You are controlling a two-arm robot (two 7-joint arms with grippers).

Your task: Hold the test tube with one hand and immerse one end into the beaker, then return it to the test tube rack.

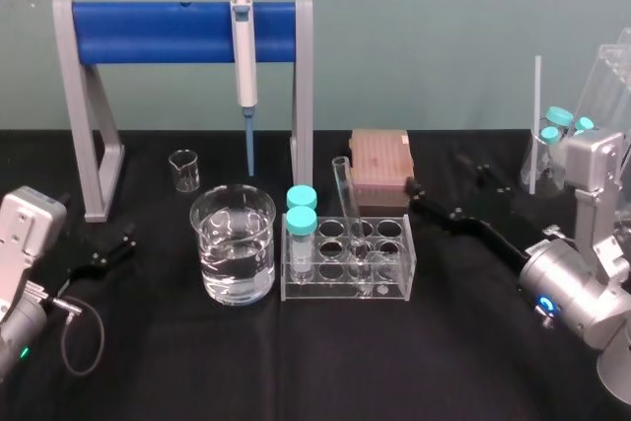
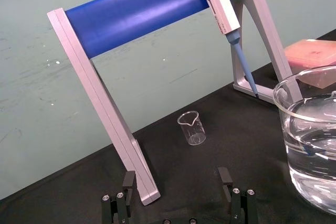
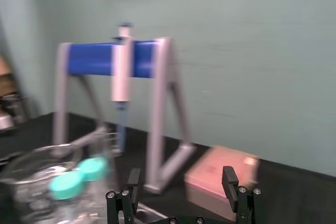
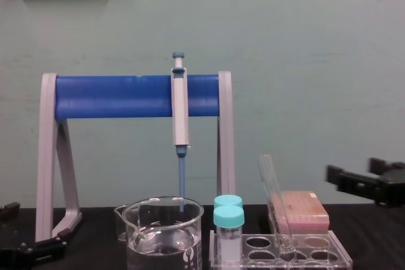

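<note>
The test tube (image 1: 347, 212) stands tilted in the test tube rack (image 1: 340, 289), its open end leaning to the left; from the chest it shows as the test tube (image 4: 274, 189) over the rack (image 4: 342, 258). Left of the rack is the water-filled beaker (image 1: 235, 245). My right gripper (image 1: 434, 202) hovers right of the rack beside the pink box, open and apart from the tube. The right wrist view shows that gripper (image 3: 181, 180) with nothing between its fingers. Far left, my left gripper (image 1: 106, 253) rests low on the table, open (image 2: 177, 178).
A white-and-blue pipette (image 1: 244, 56) hangs from the grey and blue stand (image 1: 177, 32) at the back. A small beaker (image 1: 183, 170) sits under it. Two teal-capped tubes (image 1: 301, 229) occupy the rack's left end. The pink box (image 1: 380, 167) lies behind the rack. More capped tubes (image 1: 562, 130) stand far right.
</note>
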